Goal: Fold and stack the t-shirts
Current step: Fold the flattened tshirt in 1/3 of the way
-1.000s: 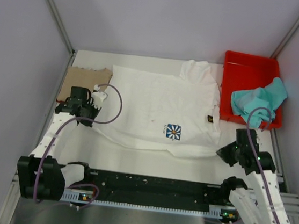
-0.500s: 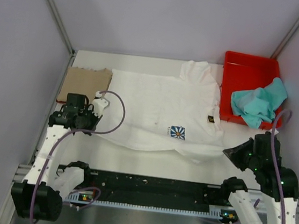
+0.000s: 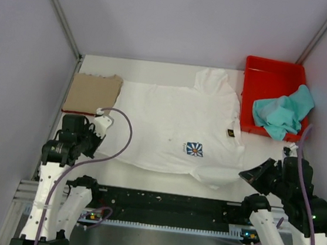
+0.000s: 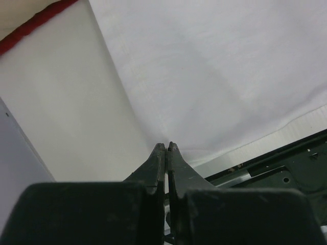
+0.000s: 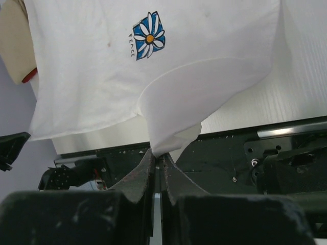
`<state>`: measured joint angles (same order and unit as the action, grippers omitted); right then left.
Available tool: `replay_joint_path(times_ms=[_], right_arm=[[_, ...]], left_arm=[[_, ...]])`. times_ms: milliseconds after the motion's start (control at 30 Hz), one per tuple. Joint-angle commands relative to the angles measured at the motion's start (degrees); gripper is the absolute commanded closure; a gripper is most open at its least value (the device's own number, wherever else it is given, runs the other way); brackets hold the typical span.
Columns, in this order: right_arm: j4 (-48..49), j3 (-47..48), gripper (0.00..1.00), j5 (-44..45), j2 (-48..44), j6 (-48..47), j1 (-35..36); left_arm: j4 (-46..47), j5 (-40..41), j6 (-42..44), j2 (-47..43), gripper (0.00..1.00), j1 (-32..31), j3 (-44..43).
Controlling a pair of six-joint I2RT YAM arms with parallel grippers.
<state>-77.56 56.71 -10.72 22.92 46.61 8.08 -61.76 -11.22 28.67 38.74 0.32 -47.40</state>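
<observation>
The white t-shirt [image 3: 169, 120] with the blue daisy print [image 3: 194, 149] lies spread across the table, print up. My left gripper [image 3: 98, 143] is shut on its near left corner; in the left wrist view the jaws [image 4: 166, 146] meet at the hem and the cloth [image 4: 230, 76] is pulled taut. My right gripper [image 3: 244, 174] is shut on the near right corner, where the cloth [image 5: 102, 76] bunches at the jaws [image 5: 158, 153]. The folded tan t-shirt [image 3: 93, 92] lies at the back left. The teal t-shirt [image 3: 280, 112] lies crumpled in the red bin.
The red bin [image 3: 276, 70] stands at the back right, by the white shirt's sleeve. The black base rail [image 3: 166, 202] runs along the near table edge, just below the shirt's hem. Grey walls close in the left, back and right sides.
Both grippers have pulled back toward the near edge, dragging the white shirt with them. The shirt still lies against the tan shirt and bunches at my right gripper.
</observation>
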Motion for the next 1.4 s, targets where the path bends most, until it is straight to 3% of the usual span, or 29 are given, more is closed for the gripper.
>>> replay_joint_path(times_ms=[0, 267, 533, 867, 1367], right_arm=[[0.02, -1.06, 1.00, -2.29, -0.33, -3.28, -0.43], [27.96, -11.70, 1.00, 1.22, 8.97, 1.73, -0.43], [43.79, -11.89, 1.00, 12.74, 24.88, -6.43, -0.52], [49.87, -7.40, 1.00, 16.34, 39.56, -14.52, -0.43], [54.18, -0.90, 1.00, 19.59, 49.32, -22.70, -0.60]], left_arm=[[2.15, 3.40, -0.54, -0.60, 1.00, 0.03, -2.44], [16.21, 0.42, -1.86, 16.95, 1.00, -0.05, -6.21], [24.39, 6.74, -5.02, 39.90, 1.00, -0.05, -17.63], [29.15, 7.80, -5.64, 51.07, 1.00, -0.05, -19.92], [31.08, 6.92, -6.16, 55.91, 1.00, 0.03, -20.28]])
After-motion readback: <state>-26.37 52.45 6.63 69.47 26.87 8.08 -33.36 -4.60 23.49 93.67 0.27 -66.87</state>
